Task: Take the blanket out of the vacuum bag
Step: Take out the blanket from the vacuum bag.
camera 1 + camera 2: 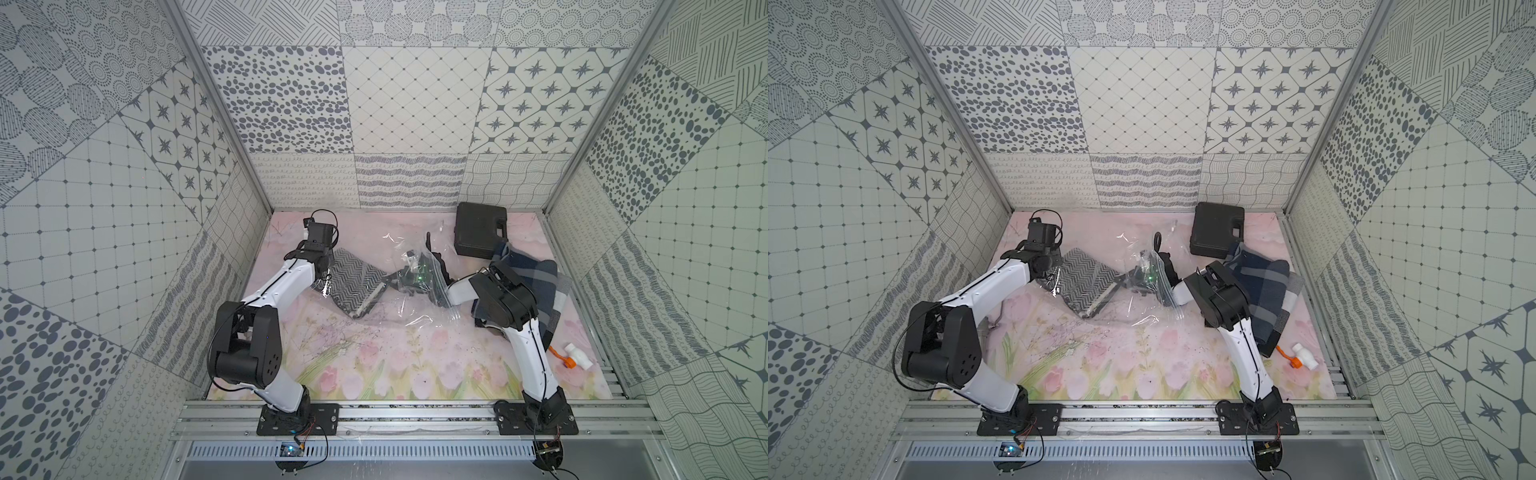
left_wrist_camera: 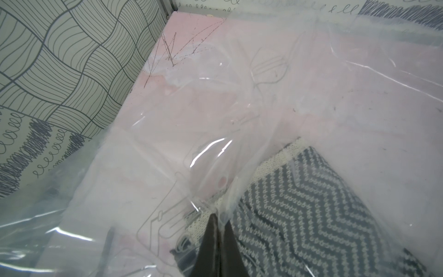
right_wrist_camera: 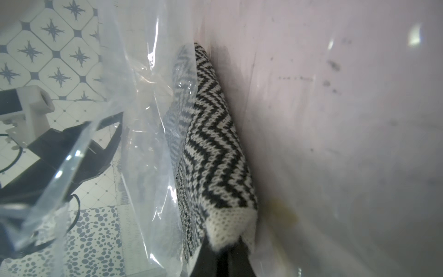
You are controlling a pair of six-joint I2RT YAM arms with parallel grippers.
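The right fingers (image 3: 206,263) are clamped on the cream corner of the blanket (image 3: 211,148); the left fingers (image 2: 208,249) pinch the bag (image 2: 167,115) film. Expect soft, light knit and slippery film: pull by the hem, anchor the bag.

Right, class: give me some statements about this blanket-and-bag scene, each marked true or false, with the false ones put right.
1. The right hand is shut on the cream edge of the chevron blanket. True.
2. The chevron blanket lies fully outside the vacuum bag. False: clear plastic covers much of it in the wrist views.
3. The left hand is open and touches nothing. False: it is shut, pinching the bag's plastic.
4. A black case lies at the far end, on the robot's right. True.
5. The plaid cloth lies on the robot's left side. False: it lies on the right side, next to the black case.
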